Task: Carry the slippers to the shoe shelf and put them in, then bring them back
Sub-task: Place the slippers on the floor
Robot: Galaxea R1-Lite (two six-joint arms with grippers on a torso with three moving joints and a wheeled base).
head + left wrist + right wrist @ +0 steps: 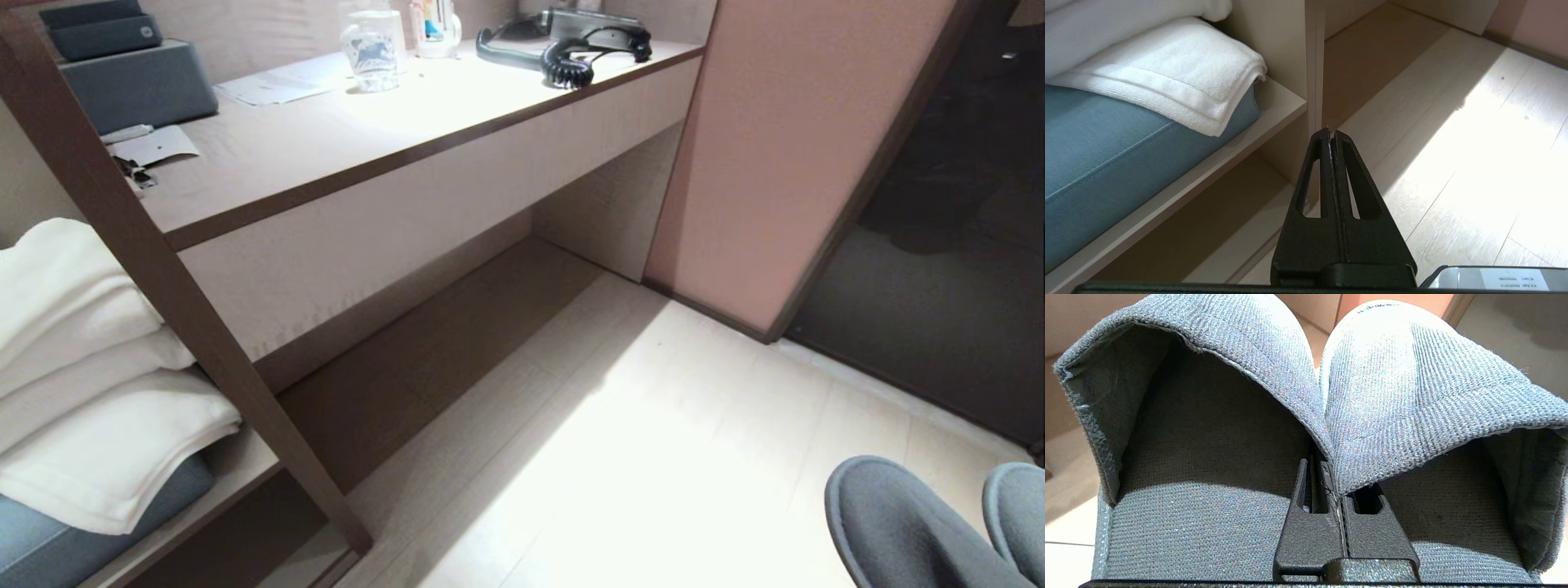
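1. Pale wood-plank floor across the middle of the head view, brightly lit, running from 6 o'clock up toward 1 o'clock.
2. Beige desk counter with a plain front board, spanning 9 to 12 o'clock; dark shadowed recess beneath.
3. Pink wall panel at 1 o'clock, dark doorway just beside it at 3 o'clock.
4. Dark brown slanted post at 9 o'clock, fronting a shelf board.
5. White folded towels stacked on a blue-grey cushion, at 8 o'clock.
6. Grey-blue slippers at 5 o'clock, side by side, toes pointing up-frame, held off the floor.
7. Right gripper pinched tight on the slippers' two touching inner edges, one finger inside each opening.
8. Left gripper pressed together, holding nothing, hanging over the floor near the shelf's upright.
9. Black corded device at 12 o'clock on the counter.
10. Glass mug at 11 o'clock, paper sheet just beside.
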